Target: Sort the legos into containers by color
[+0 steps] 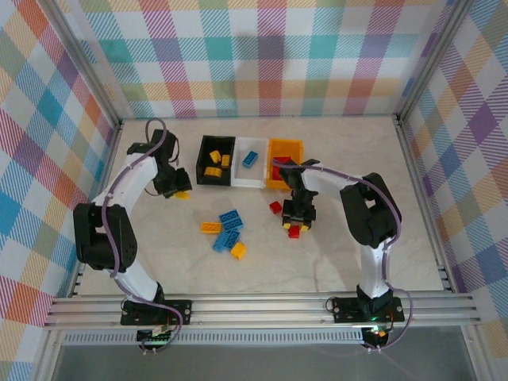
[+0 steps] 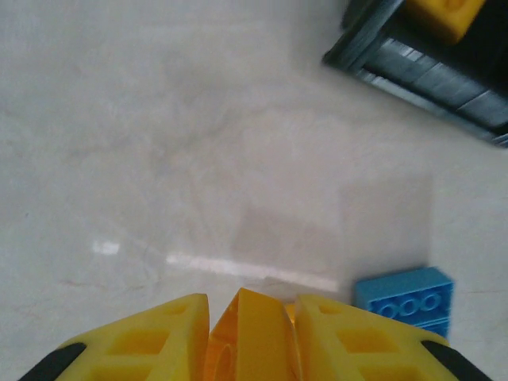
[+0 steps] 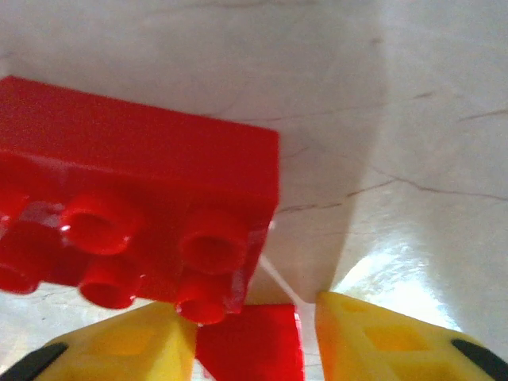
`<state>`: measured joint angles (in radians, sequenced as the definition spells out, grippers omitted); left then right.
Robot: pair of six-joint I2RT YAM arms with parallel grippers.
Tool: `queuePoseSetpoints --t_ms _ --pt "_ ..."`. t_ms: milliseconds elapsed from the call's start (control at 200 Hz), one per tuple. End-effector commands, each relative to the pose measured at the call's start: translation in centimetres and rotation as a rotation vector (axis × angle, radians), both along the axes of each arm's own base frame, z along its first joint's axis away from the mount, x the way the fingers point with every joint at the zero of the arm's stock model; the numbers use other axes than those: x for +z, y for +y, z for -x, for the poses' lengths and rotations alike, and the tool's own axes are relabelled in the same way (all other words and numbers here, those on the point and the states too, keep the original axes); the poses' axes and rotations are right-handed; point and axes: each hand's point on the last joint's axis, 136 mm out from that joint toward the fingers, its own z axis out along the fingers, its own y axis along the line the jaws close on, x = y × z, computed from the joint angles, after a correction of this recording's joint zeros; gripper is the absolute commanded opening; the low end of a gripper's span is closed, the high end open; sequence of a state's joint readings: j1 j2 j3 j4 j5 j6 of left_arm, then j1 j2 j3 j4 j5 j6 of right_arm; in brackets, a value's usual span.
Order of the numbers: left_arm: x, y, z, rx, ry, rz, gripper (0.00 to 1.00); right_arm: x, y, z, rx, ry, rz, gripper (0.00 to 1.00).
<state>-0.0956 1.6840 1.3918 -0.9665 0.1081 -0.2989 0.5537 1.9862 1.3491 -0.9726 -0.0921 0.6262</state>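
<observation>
Evidently, like colours are grouped.
Yellow brick [image 2: 250, 345] is clamped in left gripper [image 2: 252, 305] near yellow-stocked black bin [image 2: 429, 75]; red brick [image 3: 250, 349] is straddled by right gripper [image 3: 248, 308], grip uncertain.

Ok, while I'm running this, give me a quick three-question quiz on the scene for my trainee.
1. Pick one: the left jaws are shut on a brick of which colour? A red, B blue, C yellow.
2. True or false: the white bin holds a red brick.
3. Fill in: the brick between the open right jaws is ___.
Key: 1 C, the yellow brick. 2 false, it holds a blue brick. 3 red, the red brick.
</observation>
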Motion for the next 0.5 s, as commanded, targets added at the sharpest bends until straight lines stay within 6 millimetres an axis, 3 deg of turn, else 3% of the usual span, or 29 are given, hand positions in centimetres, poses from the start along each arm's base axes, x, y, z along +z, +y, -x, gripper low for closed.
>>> queuePoseSetpoints --t_ms 0,150,495 --pt "0.1 -0.6 -1.7 0.026 0.017 0.051 0.34 -1.0 0.2 0.5 -0.005 0.021 0.003 0.38" --pt "0.6 -1.5 -5.0 0.05 -0.024 0.091 0.34 -0.6 -0.2 0.8 -0.012 0.01 0.009 0.28" --pt "-0.4 -4.2 -12.7 0.069 -0.084 0.143 0.34 0.5 0.9 1.2 -0.036 0.024 -0.061 0.26"
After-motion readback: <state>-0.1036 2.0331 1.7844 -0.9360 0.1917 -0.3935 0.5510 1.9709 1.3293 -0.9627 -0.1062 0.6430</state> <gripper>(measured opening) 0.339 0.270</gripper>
